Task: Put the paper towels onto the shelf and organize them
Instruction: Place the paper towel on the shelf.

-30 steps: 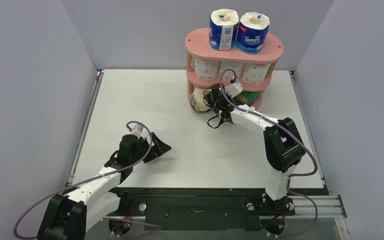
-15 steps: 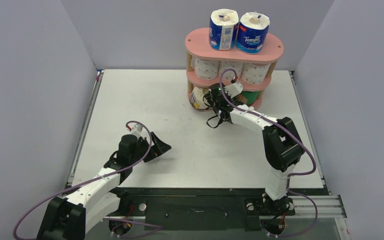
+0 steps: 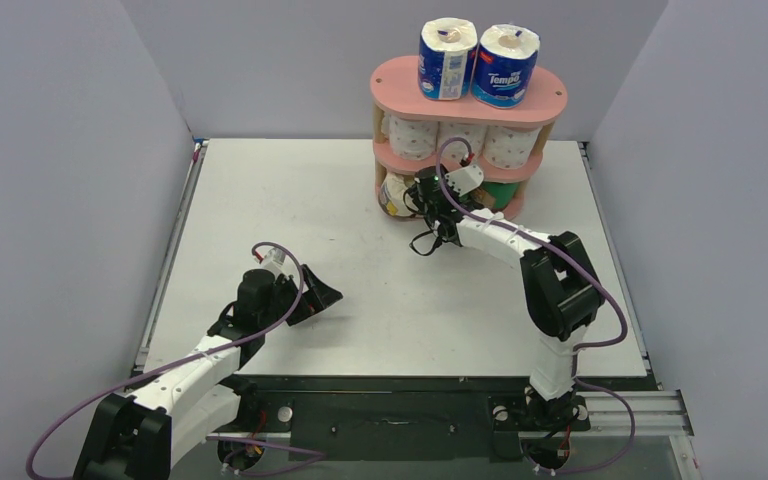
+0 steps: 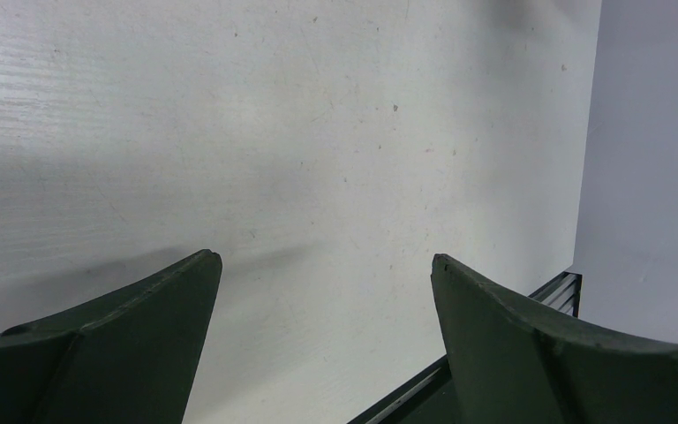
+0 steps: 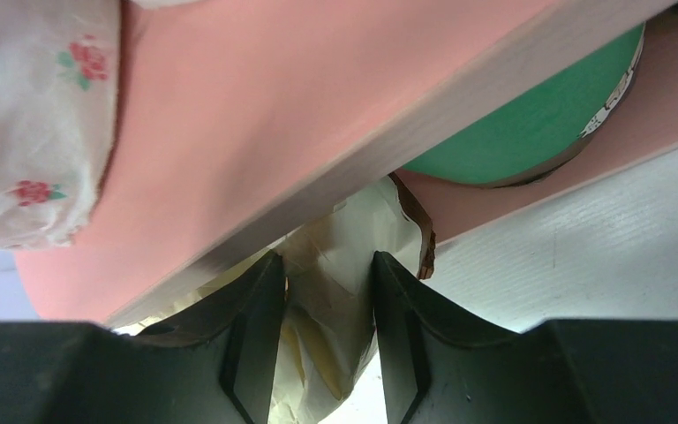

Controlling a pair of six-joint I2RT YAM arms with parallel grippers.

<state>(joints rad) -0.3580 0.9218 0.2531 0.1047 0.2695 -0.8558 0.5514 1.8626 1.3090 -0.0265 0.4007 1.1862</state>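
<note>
The pink shelf (image 3: 400,85) stands at the table's back. Two blue-white paper towels (image 3: 447,58) (image 3: 506,64) stand on its top board, and white pink-dotted rolls (image 3: 412,137) fill the middle tier. On the bottom tier a green-wrapped roll (image 3: 500,192) lies at the right. My right gripper (image 3: 426,195) is shut on the cream-wrapped roll (image 3: 394,197) at that tier's left end. In the right wrist view its fingers (image 5: 256,309) pinch the crumpled cream wrap (image 5: 335,238) just under the pink board (image 5: 274,115), beside the green roll (image 5: 530,141). My left gripper (image 3: 325,295) hangs open and empty over the table (image 4: 318,132).
The white table (image 3: 290,220) is walled by grey panels at the left, right and back. A dark rail (image 3: 390,400) with both arm bases runs along the near edge. A wooden post (image 3: 379,180) stands at the shelf's left end, next to the cream roll.
My right gripper has shifted slightly left and toward the shelf, taking the cream-wrapped roll with it. The left arm has not moved.
</note>
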